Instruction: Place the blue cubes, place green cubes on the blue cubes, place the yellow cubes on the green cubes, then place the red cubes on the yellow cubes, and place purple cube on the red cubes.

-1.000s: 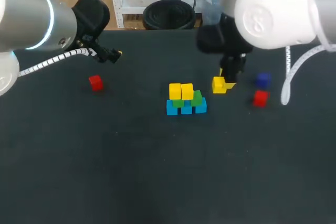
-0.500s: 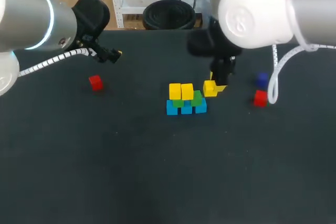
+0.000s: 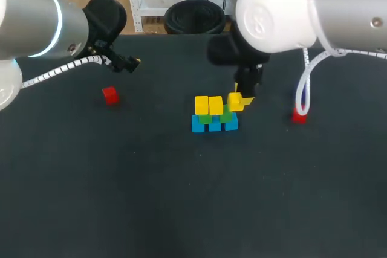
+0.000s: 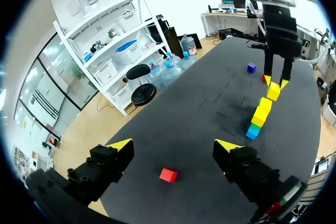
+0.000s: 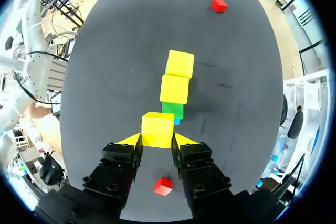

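While clamped on a small yellow cube (image 5: 157, 128), right gripper (image 5: 156, 138) hovers.
Its target, the bare green cube (image 5: 172, 110), lies just ahead and below.

— What do you have under you?

— A table (image 3: 181, 203). Its top is dark, close to black, flat and matte, and in the head view it fills nearly everything I look down on.

— Can you see where it ends?

— The far edge (image 3: 175, 34) runs straight across, well ahead of me. In the left wrist view the top is a long dark grey stretch running away from me. The right wrist view shows the same grey.

— What state is it in?

— A few faint darker scuffs (image 4: 218, 99) mark the grey towards the middle.

— And the light?

— Soft and even on the top, and the shadows there are faint.
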